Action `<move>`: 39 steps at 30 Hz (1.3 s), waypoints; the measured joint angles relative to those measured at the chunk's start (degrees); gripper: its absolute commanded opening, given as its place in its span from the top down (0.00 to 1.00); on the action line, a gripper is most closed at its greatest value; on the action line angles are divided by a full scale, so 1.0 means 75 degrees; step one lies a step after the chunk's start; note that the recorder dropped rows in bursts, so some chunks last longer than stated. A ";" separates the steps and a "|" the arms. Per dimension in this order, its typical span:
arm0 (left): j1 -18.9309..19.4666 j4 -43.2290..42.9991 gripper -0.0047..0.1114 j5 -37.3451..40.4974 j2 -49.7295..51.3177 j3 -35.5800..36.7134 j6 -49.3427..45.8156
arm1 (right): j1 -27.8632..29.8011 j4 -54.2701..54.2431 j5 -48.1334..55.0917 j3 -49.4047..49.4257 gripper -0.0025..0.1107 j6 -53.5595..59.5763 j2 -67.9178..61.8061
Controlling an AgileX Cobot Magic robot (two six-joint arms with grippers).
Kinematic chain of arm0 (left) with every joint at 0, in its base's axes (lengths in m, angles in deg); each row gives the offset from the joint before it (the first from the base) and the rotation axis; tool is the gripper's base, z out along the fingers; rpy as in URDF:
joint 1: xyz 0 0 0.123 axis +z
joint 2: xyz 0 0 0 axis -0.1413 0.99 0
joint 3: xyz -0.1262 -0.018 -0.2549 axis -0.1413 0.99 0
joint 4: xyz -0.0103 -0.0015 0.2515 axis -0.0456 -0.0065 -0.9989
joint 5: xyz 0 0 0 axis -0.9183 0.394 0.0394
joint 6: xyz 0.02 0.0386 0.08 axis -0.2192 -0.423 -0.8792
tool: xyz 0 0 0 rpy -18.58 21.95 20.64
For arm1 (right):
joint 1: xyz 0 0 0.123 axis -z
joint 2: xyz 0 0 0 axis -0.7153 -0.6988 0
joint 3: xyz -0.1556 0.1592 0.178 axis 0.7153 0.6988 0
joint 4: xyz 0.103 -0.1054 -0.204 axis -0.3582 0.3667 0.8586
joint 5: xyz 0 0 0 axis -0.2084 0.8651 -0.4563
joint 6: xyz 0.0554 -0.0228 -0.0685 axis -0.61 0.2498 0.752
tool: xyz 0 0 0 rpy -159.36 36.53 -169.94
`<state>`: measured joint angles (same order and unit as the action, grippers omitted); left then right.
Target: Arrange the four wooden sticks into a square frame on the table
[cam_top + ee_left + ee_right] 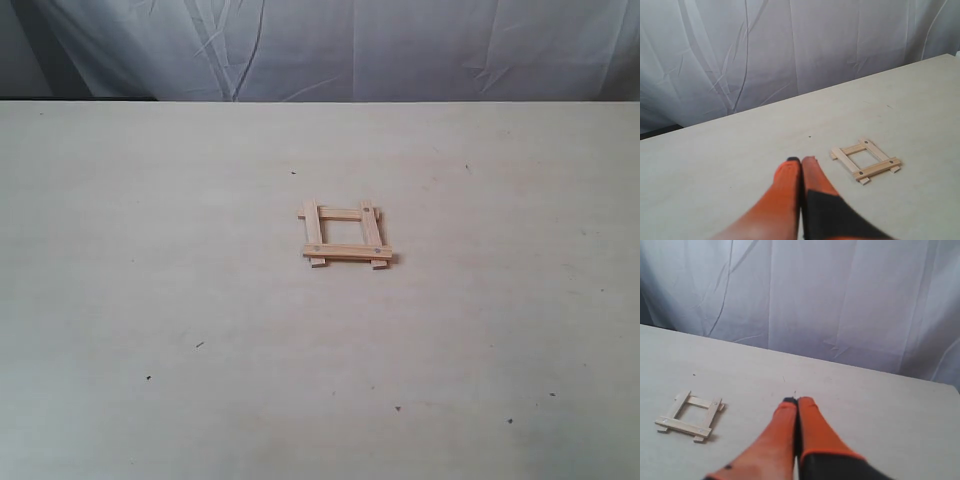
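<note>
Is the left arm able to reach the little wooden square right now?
Probably yes: only open table lies between the shut left end effector and the square frame, and nothing stands in the way.

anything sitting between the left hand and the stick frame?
No. In the left wrist view, only bare table lies between the shut left hand and the square frame. The two are apart, with nothing in the gap.

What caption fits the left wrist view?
The left gripper, jaws shut, apart from the square frame of four wooden sticks on the table.
</note>
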<state>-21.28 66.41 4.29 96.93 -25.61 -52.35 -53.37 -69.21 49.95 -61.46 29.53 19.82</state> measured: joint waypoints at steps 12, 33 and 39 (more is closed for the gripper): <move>0.0000 0.0000 0.96 0.0000 0.0000 0.0000 0.0000 | 0.1200 0.0888 -0.0858 0.2539 0.98 -0.1313 0.1404; 0.0000 0.0000 0.96 0.0000 -0.0004 0.0000 0.0000 | 0.1292 0.0888 -0.1508 0.3720 0.98 -0.1313 0.1433; 0.0000 0.0000 0.96 0.0000 -0.0004 0.0000 0.0000 | 0.1292 0.0888 -0.1508 0.3720 0.98 -0.1313 0.1433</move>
<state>-21.28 66.41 4.29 96.90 -25.61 -52.35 -43.68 -62.54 38.64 -33.56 19.68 30.56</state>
